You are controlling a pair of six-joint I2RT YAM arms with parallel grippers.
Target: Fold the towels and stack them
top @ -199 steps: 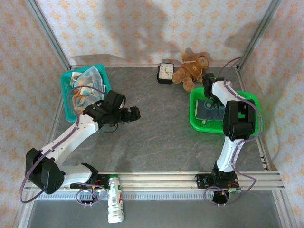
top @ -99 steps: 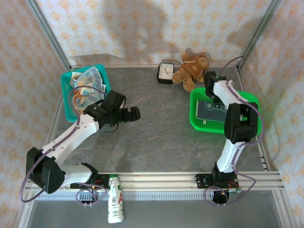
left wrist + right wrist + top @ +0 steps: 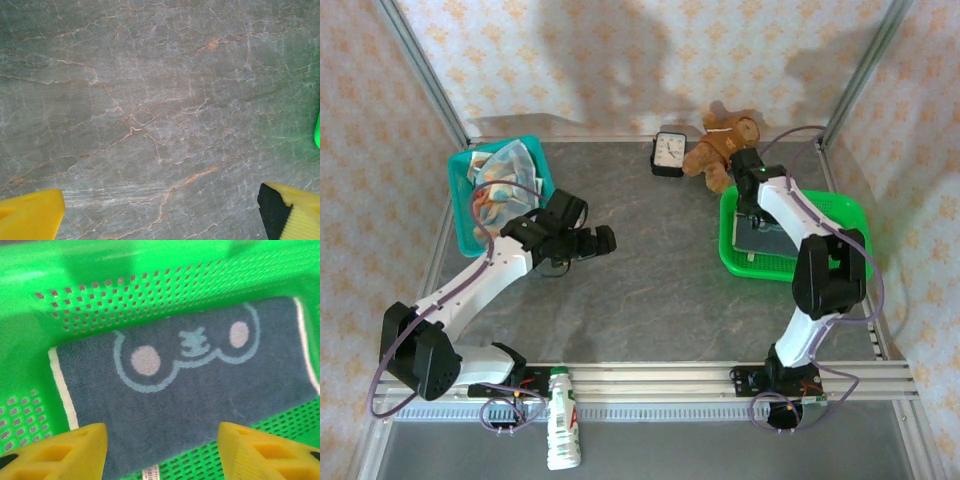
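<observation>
Your right gripper (image 3: 161,435) hangs spread above a folded navy towel (image 3: 200,385) lying flat in the green basket (image 3: 100,295). Your left gripper (image 3: 160,200) is spread wide over the table (image 3: 150,100).

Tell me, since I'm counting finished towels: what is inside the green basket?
One folded dark blue towel with a cartoon face lies flat on the green basket floor. Anything beneath it is covered.

Two grippers (image 3: 160,212) (image 3: 162,447), two baskets (image 3: 461,215) (image 3: 732,262), one clock (image 3: 669,153), one bear (image 3: 725,145)
</observation>
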